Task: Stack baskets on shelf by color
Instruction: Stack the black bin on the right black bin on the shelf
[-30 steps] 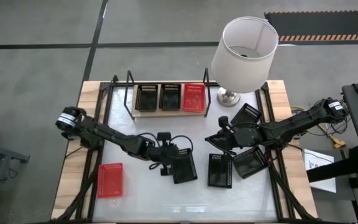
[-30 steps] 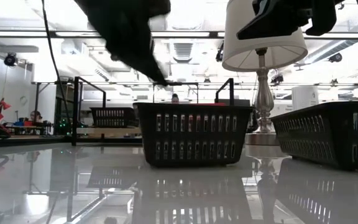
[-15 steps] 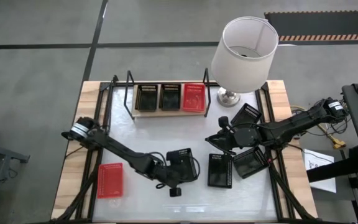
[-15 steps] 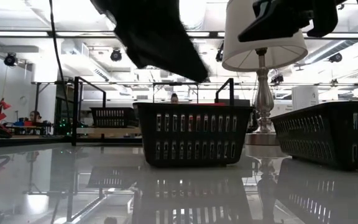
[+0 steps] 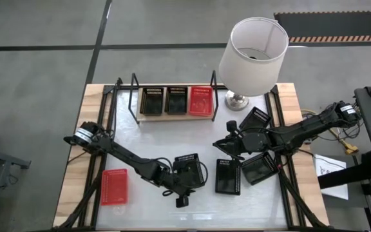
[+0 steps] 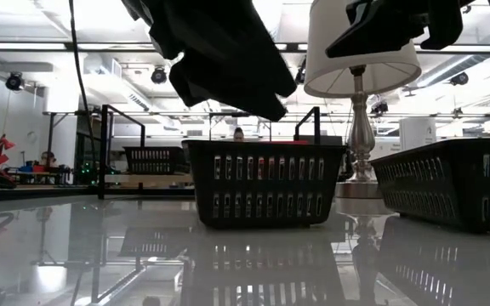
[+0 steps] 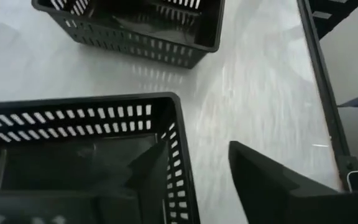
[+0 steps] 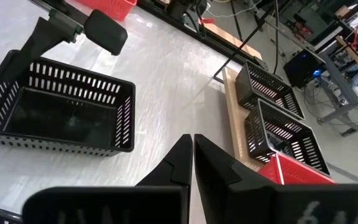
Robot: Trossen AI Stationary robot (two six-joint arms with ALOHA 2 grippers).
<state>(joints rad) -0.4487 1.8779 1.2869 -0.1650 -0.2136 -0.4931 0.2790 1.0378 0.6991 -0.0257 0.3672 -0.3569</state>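
here, line by line:
left gripper: the left gripper (image 7: 194, 168) sits low over a black basket (image 5: 187, 169) near the middle of the table's front part; in the left wrist view its fingers (image 7: 272, 180) straddle that basket's end wall, one inside, one outside, set apart and not pressing on it.
right gripper: the right gripper (image 8: 191, 152) hangs above the table right of centre, near the lamp; its two fingers are pressed together with nothing between them.
shelf: the shelf (image 5: 174, 116) stands along the far side of the table, a light wood plank with black rod uprights at its ends.
on the shelf: two black baskets (image 5: 152, 100) side by side at the left and middle, one red basket (image 5: 200, 100) at the right end, touching in a row.
loose red basket: another red basket (image 5: 114, 186) lies at the front left of the table, well apart from the rest.
loose black baskets: one (image 5: 228, 176) just right of the basket under the left gripper; one (image 5: 259, 169) tilted beside it; one (image 5: 256, 118) farther back near the lamp base, partly under the right arm.
lamp: a lamp (image 5: 255, 48) with a white shade stands at the far right of the table, beside the shelf's right end.
table: white top (image 5: 147, 138) with wooden edges.
low view: a black basket (image 6: 266, 183) stands upright mid-table, a dark arm above it.
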